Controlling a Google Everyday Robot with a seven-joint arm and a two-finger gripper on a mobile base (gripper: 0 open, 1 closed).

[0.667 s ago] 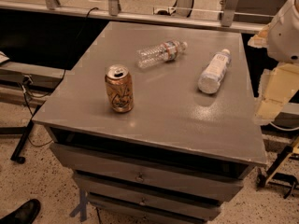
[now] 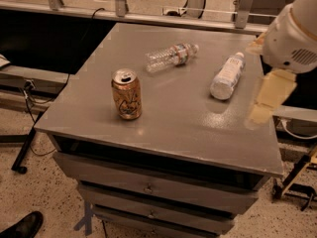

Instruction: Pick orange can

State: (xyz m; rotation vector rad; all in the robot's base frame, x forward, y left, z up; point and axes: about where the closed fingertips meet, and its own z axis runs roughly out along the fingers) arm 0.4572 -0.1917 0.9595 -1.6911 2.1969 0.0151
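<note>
The orange can [image 2: 127, 94] stands upright on the grey table top [image 2: 173, 118], left of the middle, with a silver top and pale swirly markings on its side. My gripper [image 2: 268, 99] hangs from the white arm [image 2: 292, 38] at the right, above the table's right edge. It is well to the right of the can and apart from it, holding nothing that I can see.
A clear plastic bottle [image 2: 171, 56] lies on its side at the back of the table. A white-labelled bottle [image 2: 227, 76] lies at the back right, just left of the gripper. Drawers [image 2: 148, 187] sit below the table top. A shoe [image 2: 22, 227] shows at the lower left.
The arm and gripper have moved a little left, in over the table's right edge. The can and both bottles have not moved.
</note>
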